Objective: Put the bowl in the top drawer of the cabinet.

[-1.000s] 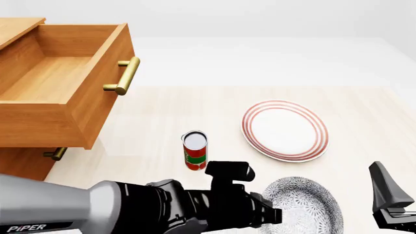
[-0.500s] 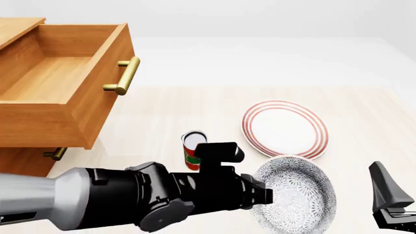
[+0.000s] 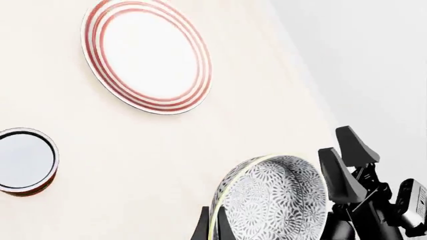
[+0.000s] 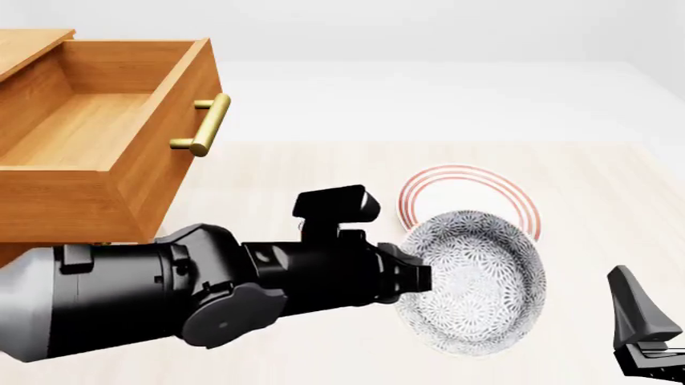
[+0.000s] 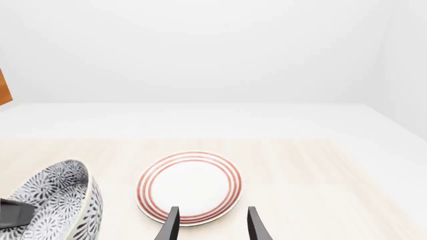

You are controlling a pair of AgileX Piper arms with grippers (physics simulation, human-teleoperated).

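Blue-grey flowers on white mark the bowl [image 4: 473, 281], seen right of centre in the lower half of the front view, tipped steeply on edge and lifted clear of the table [image 4: 321, 172]. It is pinched at its rim by the left gripper [image 4: 419, 277], whose fingers are seen in the left wrist view closed on either side of the wall, one inside and one out. Just behind the bowl, partly hidden, the red-ringed plate [image 4: 471, 180] lies flat. In the upper left of the frame the top drawer [image 4: 160, 144] of the cabinet [image 4: 32, 269] stands pulled out, its cavity bare and well apart from the bowl. At the lower right corner the right gripper [image 5: 210, 222] is parked, its fingers spread with nothing between them. A carry is judged to be in hand: the bowl should be raised enough for its low edge to pass above the drawer's front wall and brass handle [image 4: 205, 124], swung across smoothly so the rim grip is not twisted loose, then levelled and lowered well inside before the pinch is released.
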